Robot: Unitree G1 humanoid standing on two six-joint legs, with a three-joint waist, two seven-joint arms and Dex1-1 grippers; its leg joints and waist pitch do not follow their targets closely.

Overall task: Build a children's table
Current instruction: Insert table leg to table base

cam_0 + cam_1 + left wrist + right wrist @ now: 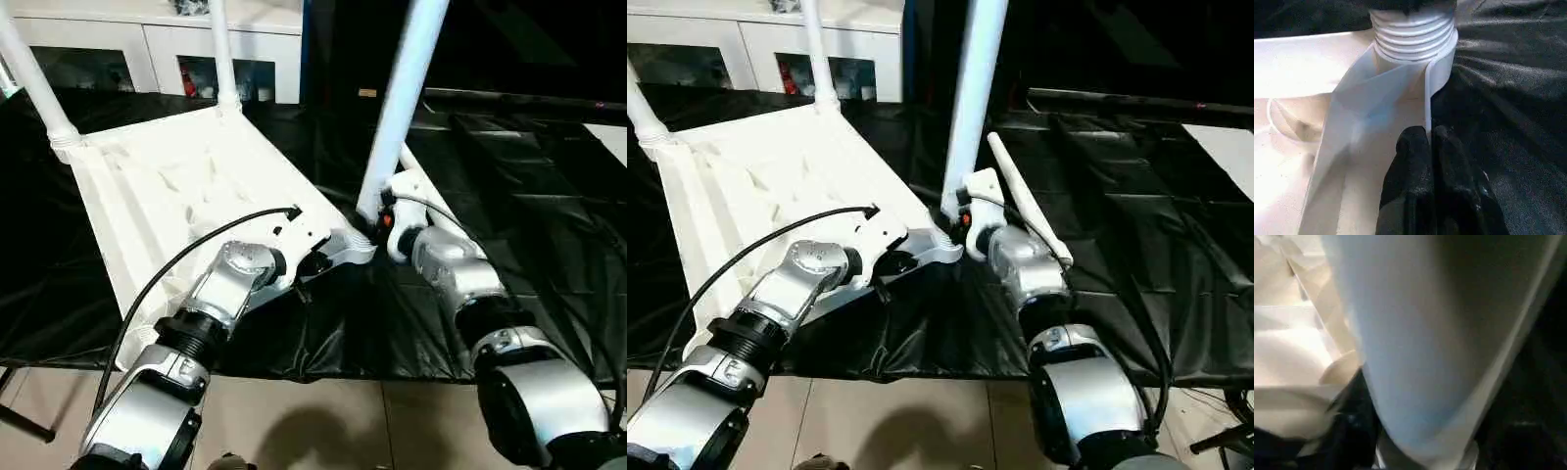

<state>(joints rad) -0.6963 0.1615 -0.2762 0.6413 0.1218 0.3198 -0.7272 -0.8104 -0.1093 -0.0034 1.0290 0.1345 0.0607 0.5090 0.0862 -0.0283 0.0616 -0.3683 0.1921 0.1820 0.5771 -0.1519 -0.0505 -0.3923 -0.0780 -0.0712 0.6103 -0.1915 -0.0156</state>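
The white table top (176, 186) lies upside down on black cloth. Two legs (223, 59) stand in its far corner sockets. A third leg (407, 88) is held upright just off the near right corner socket (358, 245), and that ribbed socket is still bare. My left gripper (1430, 142) is shut on the thin rim of the top just beside this socket. My right gripper (384, 220) is at the base of the third leg (1425, 333) and shut on it. The fourth leg (1029, 201) lies on the cloth behind my right wrist.
Black cloth (509, 166) covers the low work surface, and its near edge drops to a tiled floor (323, 421). A white cabinet with glass doors (167, 49) stands behind the table top. A black cable (196, 255) loops over my left forearm.
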